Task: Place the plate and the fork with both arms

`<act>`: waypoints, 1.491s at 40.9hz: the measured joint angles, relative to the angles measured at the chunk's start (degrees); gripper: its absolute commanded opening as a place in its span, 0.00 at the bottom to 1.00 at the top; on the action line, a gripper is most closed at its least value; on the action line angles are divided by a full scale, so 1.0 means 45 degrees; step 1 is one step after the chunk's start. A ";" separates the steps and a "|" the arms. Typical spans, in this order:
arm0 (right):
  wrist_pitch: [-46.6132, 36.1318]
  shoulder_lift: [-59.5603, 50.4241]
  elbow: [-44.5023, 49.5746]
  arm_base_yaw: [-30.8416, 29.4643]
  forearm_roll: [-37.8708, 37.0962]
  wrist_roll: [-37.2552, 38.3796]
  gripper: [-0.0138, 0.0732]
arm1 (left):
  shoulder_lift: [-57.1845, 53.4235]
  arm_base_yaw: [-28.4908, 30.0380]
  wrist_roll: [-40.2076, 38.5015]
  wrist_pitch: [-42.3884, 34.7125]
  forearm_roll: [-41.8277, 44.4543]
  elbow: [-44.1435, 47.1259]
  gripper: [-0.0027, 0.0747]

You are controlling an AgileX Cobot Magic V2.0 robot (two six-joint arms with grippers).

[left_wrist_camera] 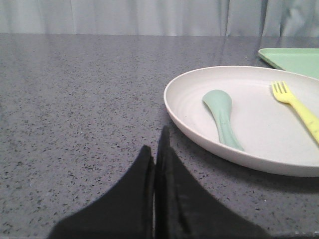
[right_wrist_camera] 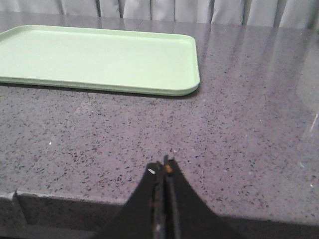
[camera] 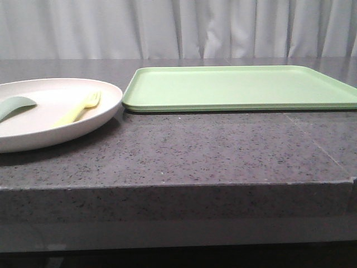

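Well, the counter (camera: pixel 184 151) under me is a wide slab of dark speckled stone, with a pale curtain (camera: pixel 178 28) hanging behind it. On it, toward my right, lies the green tray (camera: pixel 240 86), flat, with nothing on it that I can see. Just beside the tray's left corner sits the plate (camera: pixel 33 137), near it but not touching as far as I can tell. Inside the plate lie two utensils apart from each other: a green spoon (left_wrist_camera: pixel 223 117) nearer its middle, bowl flat on the plate's floor, and the fork (left_wrist_camera: pixel 295 105) on the side toward the tray, tines pointing away from me. My left gripper (left_wrist_camera: pixel 157 149) hovers low beside the plate's rim, jaws pressed together and holding nothing. My right gripper (right_wrist_camera: pixel 163 172) hangs over bare stone at the counter's near edge, well short of the tray, jaws likewise closed and empty.
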 measured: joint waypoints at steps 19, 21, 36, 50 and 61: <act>0.0000 0.0000 0.0000 0.0000 0.0000 0.0000 0.08 | 0.0000 0.0000 0.0000 -0.0038 0.0000 0.0000 0.01; -0.0059 0.0000 0.0000 0.0000 0.0000 0.0000 0.08 | 0.0000 0.0000 0.0000 -0.0196 0.0000 0.0000 0.01; -0.1195 0.0000 -0.0056 0.0000 0.0000 0.0000 0.08 | 0.0000 0.0000 0.0000 -0.3636 0.0000 0.0000 0.01; -0.1195 0.0000 -0.2859 0.0000 0.0000 0.0000 0.08 | 0.0119 0.0000 0.0000 -0.4541 0.0000 -0.1994 0.01; 0.1073 0.2539 -0.5993 0.0000 0.0034 0.0000 0.08 | 0.3105 0.0000 0.0000 -0.1704 0.0711 -0.5295 0.01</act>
